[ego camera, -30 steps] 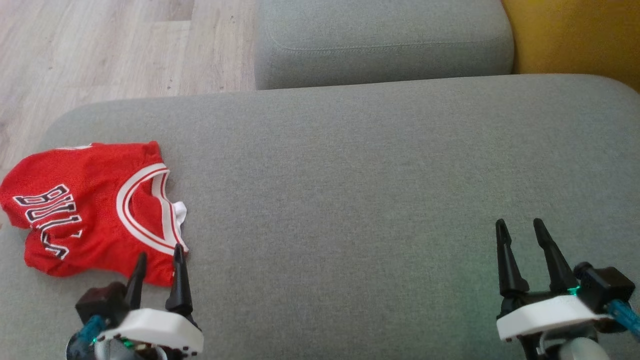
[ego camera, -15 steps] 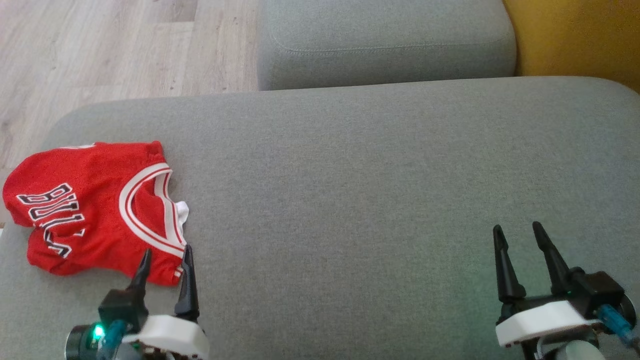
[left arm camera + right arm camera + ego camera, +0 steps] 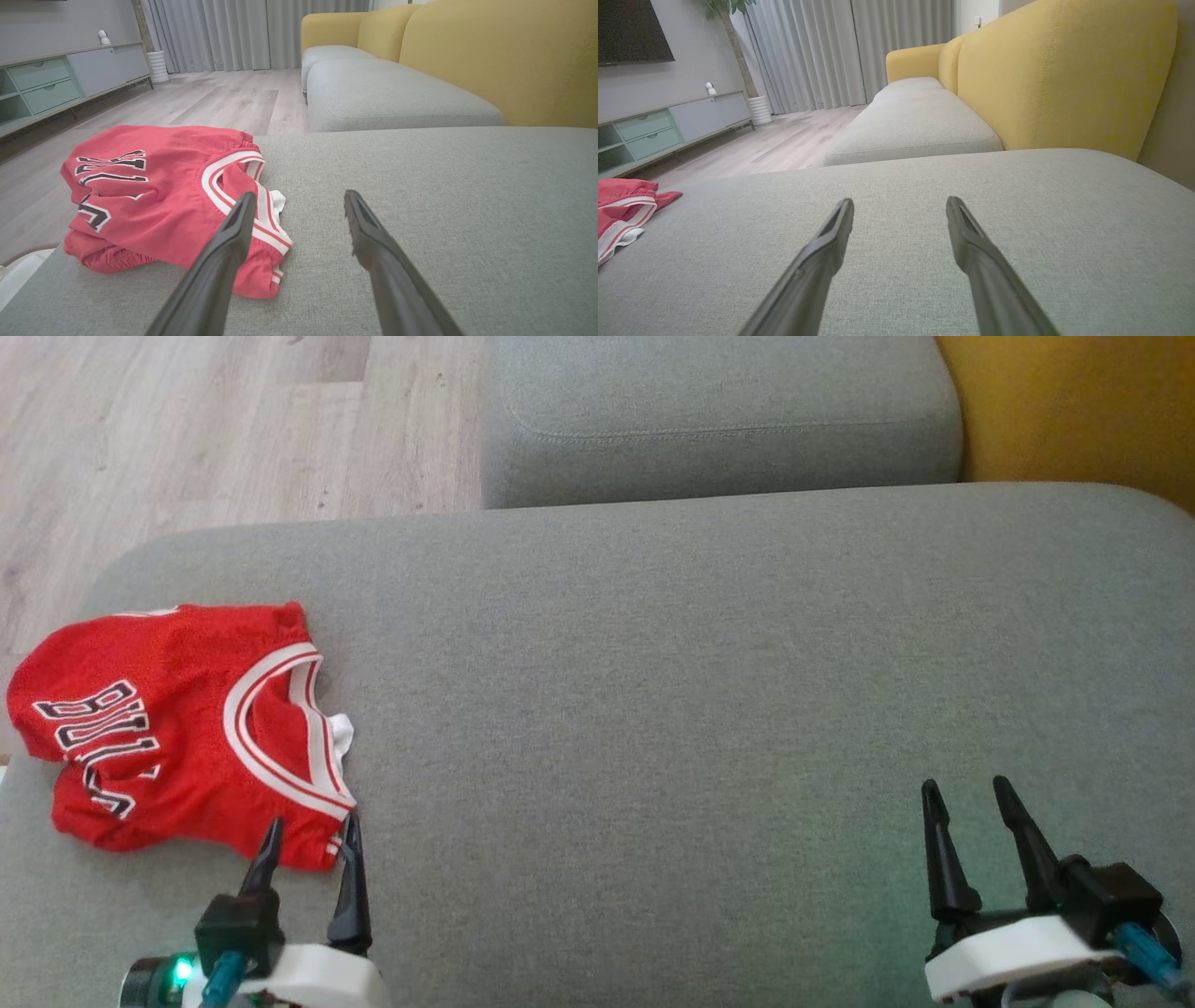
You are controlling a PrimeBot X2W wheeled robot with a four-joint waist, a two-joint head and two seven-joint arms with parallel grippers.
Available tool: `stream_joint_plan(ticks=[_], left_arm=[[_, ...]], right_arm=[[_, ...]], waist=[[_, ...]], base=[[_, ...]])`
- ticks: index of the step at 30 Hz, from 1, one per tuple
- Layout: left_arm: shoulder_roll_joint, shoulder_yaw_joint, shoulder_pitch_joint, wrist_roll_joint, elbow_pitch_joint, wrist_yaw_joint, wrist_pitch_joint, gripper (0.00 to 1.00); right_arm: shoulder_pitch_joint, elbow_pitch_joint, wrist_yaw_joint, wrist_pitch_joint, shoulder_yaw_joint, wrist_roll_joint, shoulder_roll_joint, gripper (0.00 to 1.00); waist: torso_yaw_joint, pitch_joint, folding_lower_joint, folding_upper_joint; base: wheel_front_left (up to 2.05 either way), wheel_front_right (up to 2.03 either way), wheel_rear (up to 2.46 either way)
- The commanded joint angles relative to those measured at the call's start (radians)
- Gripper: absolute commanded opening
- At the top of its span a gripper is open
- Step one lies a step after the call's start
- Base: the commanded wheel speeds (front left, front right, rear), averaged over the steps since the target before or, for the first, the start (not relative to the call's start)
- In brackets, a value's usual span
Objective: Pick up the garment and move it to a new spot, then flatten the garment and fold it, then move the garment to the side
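Observation:
The garment (image 3: 177, 728) is a red jersey with white-trimmed collar and black lettering, folded small at the left end of the grey cushion (image 3: 653, 691). Its collar also shows in the left wrist view (image 3: 154, 196) and at the left edge of the right wrist view (image 3: 621, 210). My left gripper (image 3: 312, 823) stands open just short of the jersey's near right corner, fingers apart over bare fabric, holding nothing (image 3: 299, 205). My right gripper (image 3: 964, 786) stands open and empty far to the right, above the cushion (image 3: 899, 212).
A second grey seat cushion (image 3: 719, 420) lies beyond, with a yellow backrest (image 3: 1074, 401) at the right. Wooden floor (image 3: 187, 429) lies past the cushion's left and far edges. A low cabinet (image 3: 56, 79) and curtains (image 3: 243, 32) stand across the room.
Both grippers have barely moved, staying open. The garment lies as before; the head view has shifted slightly.

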Motion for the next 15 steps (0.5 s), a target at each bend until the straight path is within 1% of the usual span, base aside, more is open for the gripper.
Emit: stream_joint_plan(ticks=[1,11,15], left_arm=[[0.011,0.039,-0.037,-0.003,-0.034,-0.003,-0.012,1.0],[0.005,0.042,-0.038,-0.006,-0.031,-0.006,-0.012,1.0],[0.003,0.038,-0.044,-0.002,-0.028,-0.011,-0.012,1.0]], right_arm=[[-0.03,-0.026,0.008,-0.012,0.021,0.006,-0.01,1.0],[-0.031,-0.017,0.008,-0.012,0.025,0.009,-0.018,1.0],[-0.029,-0.02,0.008,-0.012,0.031,-0.002,-0.024,1.0]], waist=[[0.0,0.0,0.0,0.0],[0.004,0.002,0.0,0.0],[0.019,0.005,0.0,0.0]], base=[[0.0,0.0,0.0],[0.0,0.0,0.0],[0.0,0.0,0.0]])
